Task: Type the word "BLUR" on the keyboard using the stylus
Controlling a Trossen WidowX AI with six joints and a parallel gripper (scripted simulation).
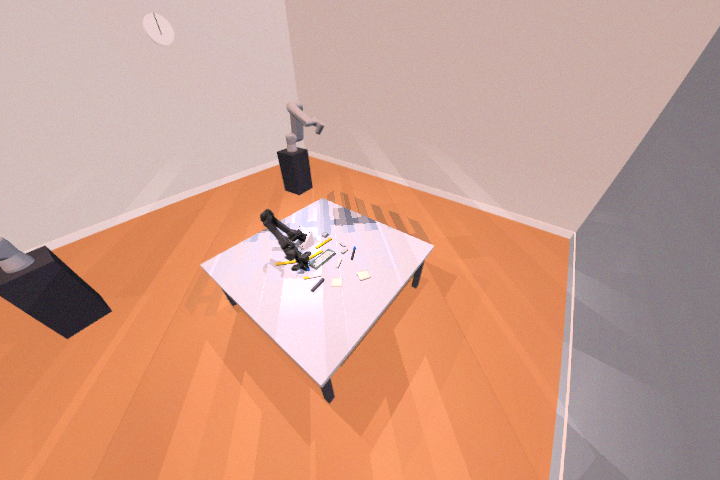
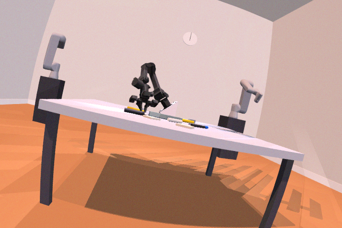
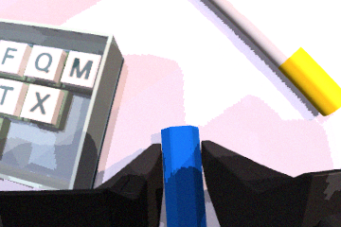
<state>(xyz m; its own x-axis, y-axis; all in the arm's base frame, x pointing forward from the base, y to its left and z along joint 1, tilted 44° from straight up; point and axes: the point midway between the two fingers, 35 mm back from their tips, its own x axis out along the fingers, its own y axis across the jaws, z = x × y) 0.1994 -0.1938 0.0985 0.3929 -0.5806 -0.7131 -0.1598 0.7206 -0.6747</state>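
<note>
The blue stylus (image 3: 182,189) stands between the two black fingers of my gripper (image 3: 181,150) (image 2: 142,109) (image 1: 301,267) in the wrist view. Both fingertips lie against its sides, and the gripper is shut on it low at the table top. The stylus's lower part runs out of the bottom of the wrist view. The keyboard (image 3: 101,111) (image 1: 322,258) (image 2: 163,115) is a grey tray with white keys, to the left of the fingers in the wrist view. Its F, Q, M, T and X keys show there; the B, L, U and R keys are outside that view.
A white marker with a yellow end (image 3: 315,82) (image 1: 312,277) lies beyond the fingers. A dark cylinder (image 1: 317,284) (image 2: 133,110), pale sticky notes (image 1: 336,282) (image 1: 362,275) and a black pen with a blue end (image 1: 353,253) (image 2: 199,125) lie around. A tilted white panel (image 2: 170,109) stands near the arm's base.
</note>
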